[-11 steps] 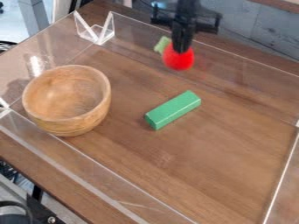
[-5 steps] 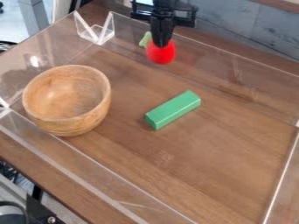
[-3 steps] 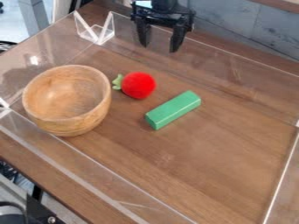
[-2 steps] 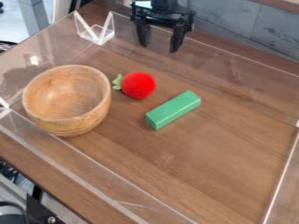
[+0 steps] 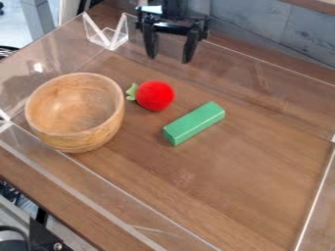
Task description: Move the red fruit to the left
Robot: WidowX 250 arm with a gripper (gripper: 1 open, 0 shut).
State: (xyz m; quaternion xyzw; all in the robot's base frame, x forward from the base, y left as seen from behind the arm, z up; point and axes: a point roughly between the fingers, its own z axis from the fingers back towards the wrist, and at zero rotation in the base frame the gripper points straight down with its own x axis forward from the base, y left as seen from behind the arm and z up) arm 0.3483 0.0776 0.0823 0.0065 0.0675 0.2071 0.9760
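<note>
The red fruit (image 5: 156, 94), a small round strawberry with a green leafy top on its left side, lies on the wooden tabletop just right of the wooden bowl (image 5: 73, 111). My gripper (image 5: 170, 51) hangs above the far part of the table, well behind the fruit, pointing down. Its two black fingers stand apart with nothing between them. The fruit is free of the gripper.
A green rectangular block (image 5: 194, 123) lies to the right of the fruit. Clear acrylic walls (image 5: 53, 54) ring the table, with a clear folded stand (image 5: 108, 34) at the back left.
The gripper was shut on the red fruit a second ago, then opened. The fruit dropped and came to rest beside the bowl. The gripper has since shifted slightly left.
</note>
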